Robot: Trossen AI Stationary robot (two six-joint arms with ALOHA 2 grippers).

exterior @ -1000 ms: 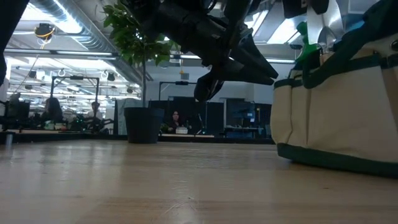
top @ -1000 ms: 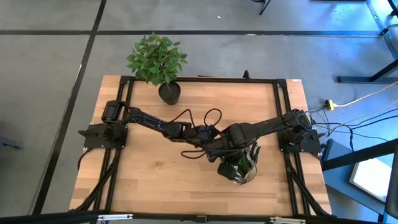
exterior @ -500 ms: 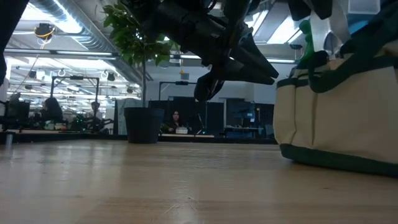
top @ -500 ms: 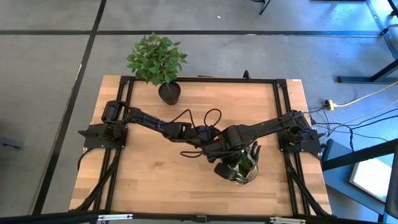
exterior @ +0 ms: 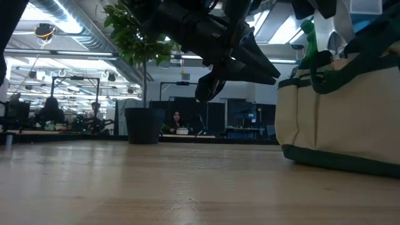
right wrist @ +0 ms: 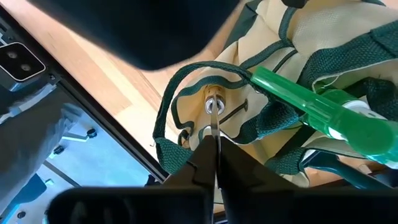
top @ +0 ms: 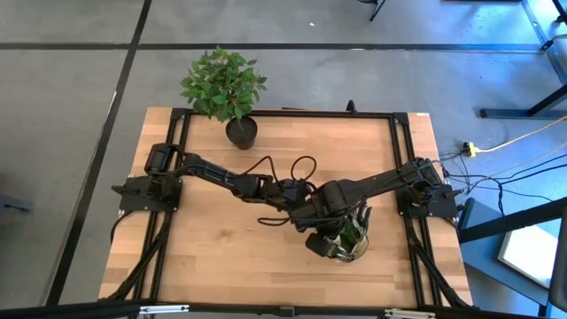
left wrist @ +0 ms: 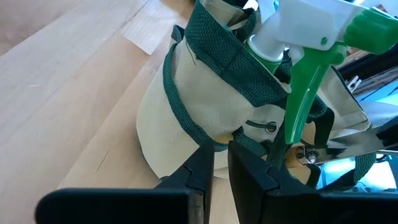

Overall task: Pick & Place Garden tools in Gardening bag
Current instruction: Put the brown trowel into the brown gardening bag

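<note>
Two grippers meet at our gardening bag (left wrist: pixel 186 99): left gripper (left wrist: pixel 216 163) nips its soft rim, right gripper (right wrist: pixel 214 155) clamps a thin metal tool (right wrist: pixel 211 115). We judge the fabric floppy; the spray bottle (left wrist: pixel 305 56) is light, best grasped at its neck.

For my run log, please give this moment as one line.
left gripper: shut, beside gardening bag | right gripper: shut on tool over bag | spray bottle: in bag

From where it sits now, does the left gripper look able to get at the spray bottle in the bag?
Probably yes. The left gripper, shut, sits by the gardening bag's wall, with the spray bottle's trigger head sticking up above the rim. The right gripper crowds that opening, though.
</note>
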